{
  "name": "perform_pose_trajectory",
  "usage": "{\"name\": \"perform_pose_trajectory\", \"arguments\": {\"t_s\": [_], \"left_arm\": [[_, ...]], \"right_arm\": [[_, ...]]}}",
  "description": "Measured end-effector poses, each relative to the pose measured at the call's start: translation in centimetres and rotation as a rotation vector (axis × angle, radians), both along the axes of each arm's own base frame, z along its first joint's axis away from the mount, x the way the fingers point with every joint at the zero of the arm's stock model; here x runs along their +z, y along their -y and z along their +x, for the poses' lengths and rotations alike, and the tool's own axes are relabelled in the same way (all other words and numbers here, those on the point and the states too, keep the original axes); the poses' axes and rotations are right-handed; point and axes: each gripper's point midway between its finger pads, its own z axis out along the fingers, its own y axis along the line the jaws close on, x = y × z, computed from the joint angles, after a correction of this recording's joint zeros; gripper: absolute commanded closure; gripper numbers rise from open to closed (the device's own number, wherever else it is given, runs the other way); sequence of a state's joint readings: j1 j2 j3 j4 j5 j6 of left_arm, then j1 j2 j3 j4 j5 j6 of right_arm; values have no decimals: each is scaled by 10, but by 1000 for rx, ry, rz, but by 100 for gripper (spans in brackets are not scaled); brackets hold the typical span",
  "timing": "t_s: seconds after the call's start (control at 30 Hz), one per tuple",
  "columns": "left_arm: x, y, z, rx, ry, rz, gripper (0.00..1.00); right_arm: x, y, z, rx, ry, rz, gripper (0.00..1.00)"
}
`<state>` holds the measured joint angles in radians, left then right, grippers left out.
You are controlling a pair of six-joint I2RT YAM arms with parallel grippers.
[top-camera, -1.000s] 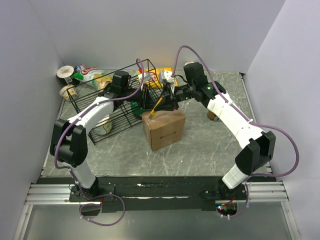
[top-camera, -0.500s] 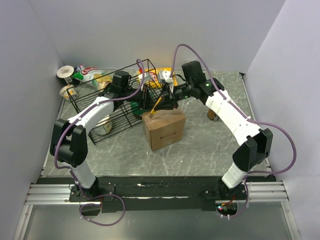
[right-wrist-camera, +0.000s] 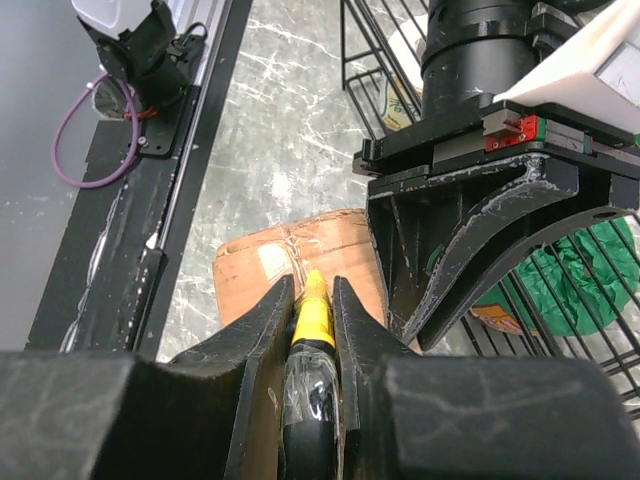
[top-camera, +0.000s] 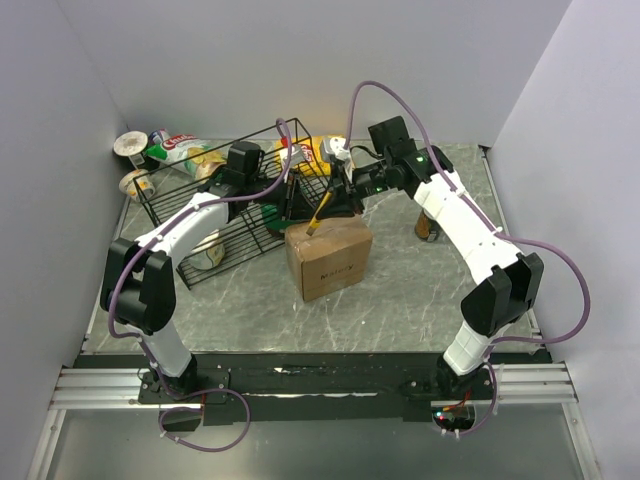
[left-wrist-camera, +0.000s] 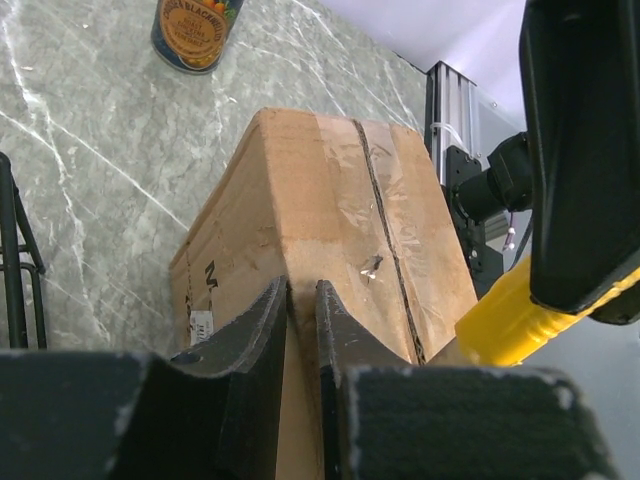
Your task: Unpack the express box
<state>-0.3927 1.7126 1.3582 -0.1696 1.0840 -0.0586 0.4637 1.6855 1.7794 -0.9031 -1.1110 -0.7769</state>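
Right claw (right-wrist-camera: pixel 312 287) clamps a yellow tool (right-wrist-camera: pixel 313 312) above the express box (top-camera: pixel 328 258), centre frame on the desk (top-camera: pixel 410 295); left claw (left-wrist-camera: pixel 302 300) nearly closed at its edge, grip unclear. We judge flaps closed along the taped seam (left-wrist-camera: pixel 385 225), contents unremoved.

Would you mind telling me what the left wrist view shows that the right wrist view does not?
Only the left wrist view shows a can standing on the table beyond the box, and the dark print on the box's side. Only the right wrist view shows the green item inside the black wire basket. Both views show the box with its taped seam, and the yellow tool clamped in the right gripper.
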Motion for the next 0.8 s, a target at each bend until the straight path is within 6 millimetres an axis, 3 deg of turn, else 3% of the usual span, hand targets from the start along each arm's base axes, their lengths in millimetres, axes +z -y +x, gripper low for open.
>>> {"name": "perform_pose_trajectory", "arguments": {"t_s": [0.8], "left_arm": [[0, 1, -1, -30, 70, 11, 99]], "right_arm": [[-6, 16, -1, -2, 8, -38, 100]]}}
